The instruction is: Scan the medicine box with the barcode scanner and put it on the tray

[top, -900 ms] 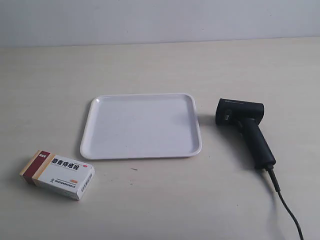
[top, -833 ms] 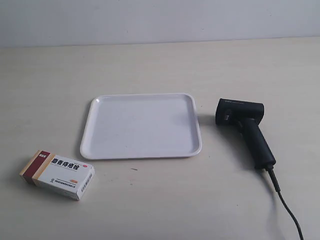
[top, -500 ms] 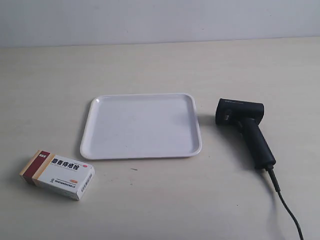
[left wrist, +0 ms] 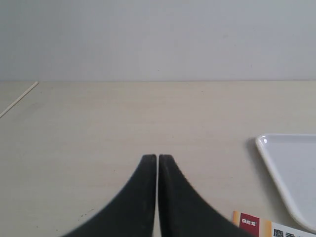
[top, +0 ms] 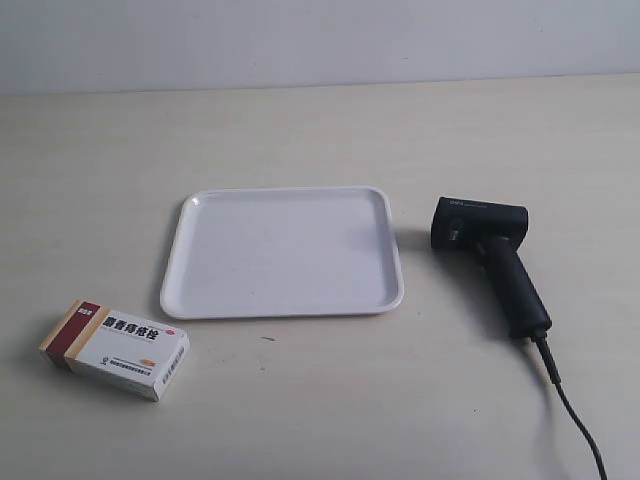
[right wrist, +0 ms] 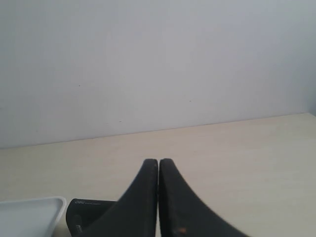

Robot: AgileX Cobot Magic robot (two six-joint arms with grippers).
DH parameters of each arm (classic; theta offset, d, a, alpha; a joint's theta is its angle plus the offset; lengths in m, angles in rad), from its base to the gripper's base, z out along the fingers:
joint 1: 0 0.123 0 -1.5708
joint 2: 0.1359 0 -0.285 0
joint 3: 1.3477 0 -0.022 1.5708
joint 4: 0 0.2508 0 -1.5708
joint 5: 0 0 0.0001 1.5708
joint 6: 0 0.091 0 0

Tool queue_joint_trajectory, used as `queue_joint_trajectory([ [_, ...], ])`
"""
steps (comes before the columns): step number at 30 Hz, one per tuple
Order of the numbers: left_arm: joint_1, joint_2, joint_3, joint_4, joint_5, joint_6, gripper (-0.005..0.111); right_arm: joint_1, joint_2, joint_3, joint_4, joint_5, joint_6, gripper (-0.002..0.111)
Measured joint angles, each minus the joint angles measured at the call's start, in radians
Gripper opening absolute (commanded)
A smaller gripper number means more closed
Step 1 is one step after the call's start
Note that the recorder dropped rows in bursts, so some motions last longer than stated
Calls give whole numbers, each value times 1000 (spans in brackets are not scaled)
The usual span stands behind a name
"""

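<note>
Nothing has moved since the earlier exterior frames: carton, tray and scanner lie exactly where they did, and neither arm has entered that view.

Nearest the exterior camera, the medicine box (top: 115,349) lies flat on the pale wooden table (top: 320,130), off the tray's near corner on the view's left side and clear of its rim. Its long axis runs diagonally, the dark red and tan banded end pointing away from the tray, the white end with dark Chinese print angled toward the near edge. A red logo sits on the white end, a small orange mark on the top face.

Beyond it, the tray (top: 283,305) is a white rectangle with rounded corners and a low raised rim.

Just beside the tray's opposite side lies the barcode scanner (top: 492,260), black and pistol-shaped, on its side. Its boxy head is level with the tray's middle, facing the tray; the handle slants toward the near edge and away from the tray, the black cable (top: 572,412) trailing on from its end.

The left gripper (left wrist: 157,163) has its black fingers pressed together, holding nothing, with the box's banded end and a tray corner close by. The right gripper (right wrist: 158,165) is likewise closed and empty, the scanner's head just beyond it beside the tray's corner.
</note>
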Motion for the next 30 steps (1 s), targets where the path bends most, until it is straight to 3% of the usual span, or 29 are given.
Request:
queue_joint_trajectory([
  [10,0,0,0,-19,-7,-10,4,0,0,0,0,0,0,1],
  [16,0,0,0,-351,-175,-82,4,0,0,0,72,-2,0,1],
  [18,0,0,-2,-395,-212,-89,4,0,0,0,126,-2,0,1],
  [24,4,56,-228,-383,-166,-93,0,0,0,0,244,-19,0,1],
  [30,4,400,-530,-373,166,74,0,0,0,0,255,-21,0,1],
])
